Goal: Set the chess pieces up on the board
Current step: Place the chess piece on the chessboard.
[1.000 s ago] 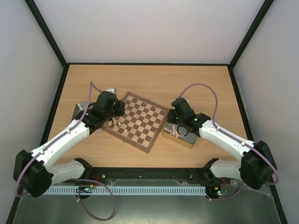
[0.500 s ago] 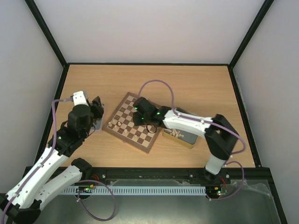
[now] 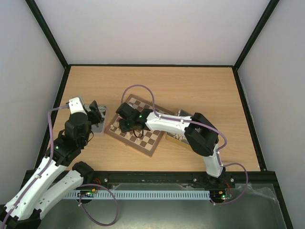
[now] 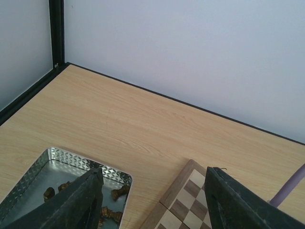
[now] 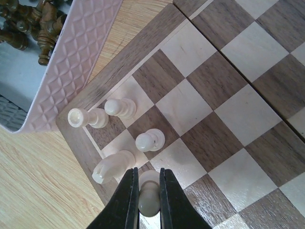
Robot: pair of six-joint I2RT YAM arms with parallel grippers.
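The board (image 3: 151, 125) lies tilted at mid-table. My right gripper (image 3: 123, 125) reaches across to its left corner. In the right wrist view the right gripper (image 5: 148, 171) is shut on a cream piece (image 5: 148, 200), held upright over an edge square beside a cream knight (image 5: 113, 167). Three other cream pieces (image 5: 150, 140) stand in that corner of the board (image 5: 224, 57). My left gripper (image 3: 95, 113) is open and empty above the silver tray (image 4: 57, 160), which holds dark brown pieces (image 4: 114, 193). The left gripper (image 4: 153, 171) frames the tray and a corner of the board (image 4: 190, 200).
The silver tray (image 3: 98, 125) lies just left of the board, its rim (image 5: 71, 62) almost touching the board's corner. The gold tin (image 3: 177, 137) sits right of the board, partly under the right arm. Pale walls border the table.
My right gripper has swung from the gold tin across the board to its left corner, carrying a cream piece. My left gripper has pulled back from the board to above the silver tray.
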